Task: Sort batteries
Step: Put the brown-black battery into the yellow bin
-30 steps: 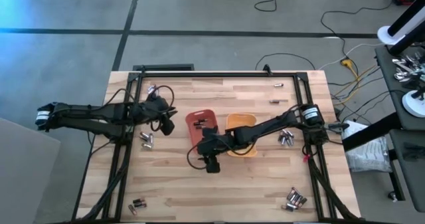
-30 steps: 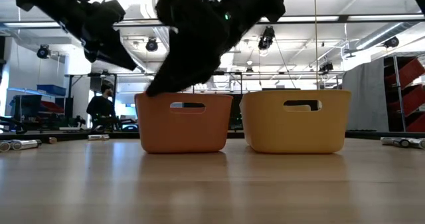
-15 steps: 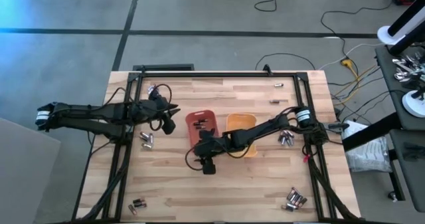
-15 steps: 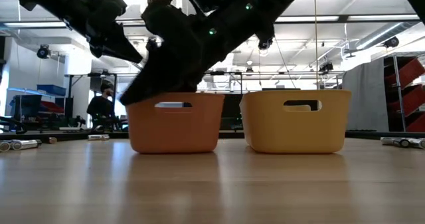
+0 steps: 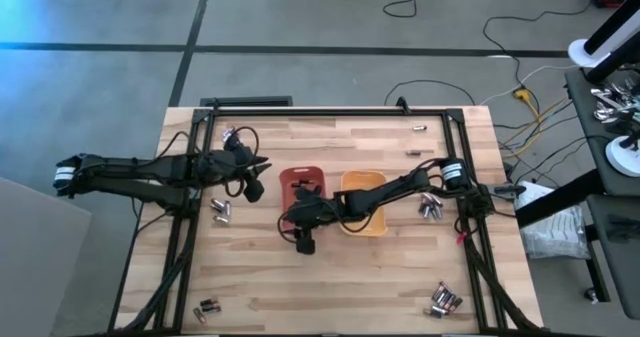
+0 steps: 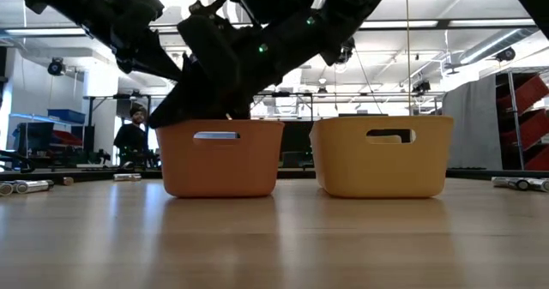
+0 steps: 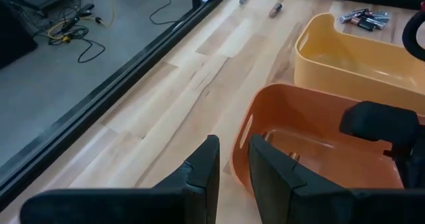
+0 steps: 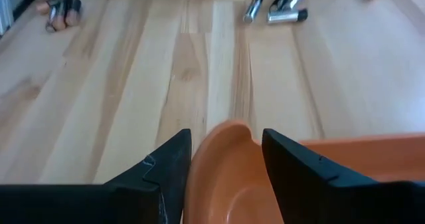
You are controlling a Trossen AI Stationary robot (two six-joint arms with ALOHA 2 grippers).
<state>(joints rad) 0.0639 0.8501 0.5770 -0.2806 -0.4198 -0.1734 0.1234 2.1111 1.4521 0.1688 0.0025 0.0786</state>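
1. Near the middle of the table (image 5: 330,277) I have the right gripper (image 8: 219,164) straddling a corner of the orange tray (image 5: 300,182); its fingers (image 8: 163,167) sit one on each side of the rim, with the corner filling the gap, but they stand open and do not grip the tray wall.
2. Beside it on the right stands the yellow tray (image 5: 365,202), close to the orange one; in the low view I see a narrow slit of daylight between them, so they are apart.
3. On the left I see the left gripper (image 7: 231,167) raised just off the orange tray's left side; its fingers stand a narrow gap apart and hold nothing.
4. Around the trays the batteries (image 5: 221,211) lie in loose clusters: one between the left arm and the front, one at the front-left edge, one near the front-right corner, one right of the yellow tray, two lone cells by the far edge; a few rest inside the orange tray.
5. Toward the front I see a broad bare run of wood, open between the two front clusters.
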